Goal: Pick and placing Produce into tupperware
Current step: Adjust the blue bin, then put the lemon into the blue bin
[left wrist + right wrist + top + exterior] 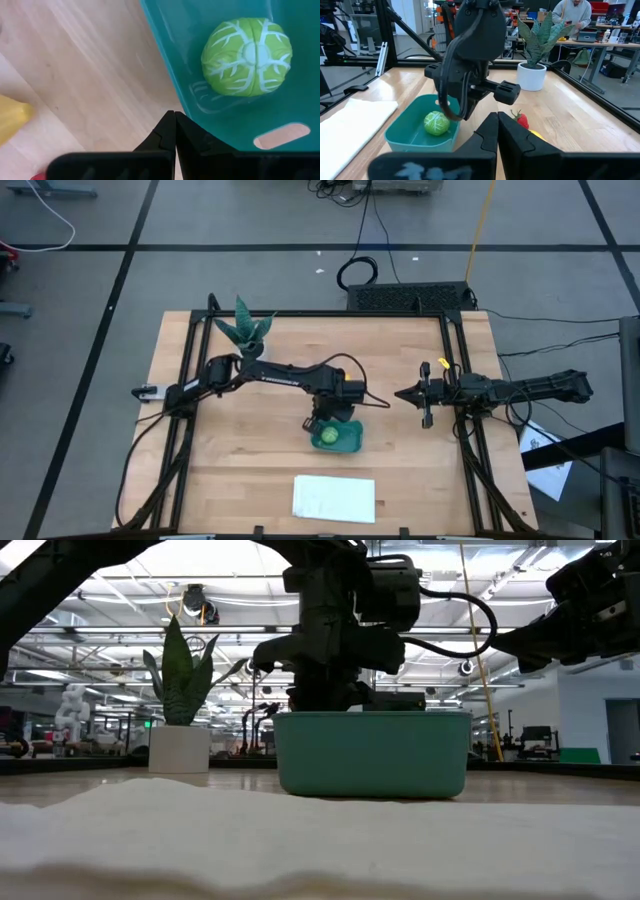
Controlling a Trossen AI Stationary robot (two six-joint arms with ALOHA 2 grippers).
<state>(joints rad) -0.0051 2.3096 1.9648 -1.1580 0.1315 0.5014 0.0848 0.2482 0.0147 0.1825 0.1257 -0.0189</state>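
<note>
Resting in tub point(165, 55), cabbage point(247, 56) beside closed left claw point(175, 116).

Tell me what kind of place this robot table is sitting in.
Probably a robotics lab or workshop: the wooden table stands on a taped grey floor with loose cables, and beyond it are workbenches with a person and open ceiling lights.

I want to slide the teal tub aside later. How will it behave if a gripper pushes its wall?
The teal tub looks like thin, shallow plastic, so it is probably light and would slide easily on the smooth wooden table. The round green cabbage lying loose inside would likely roll around.
</note>
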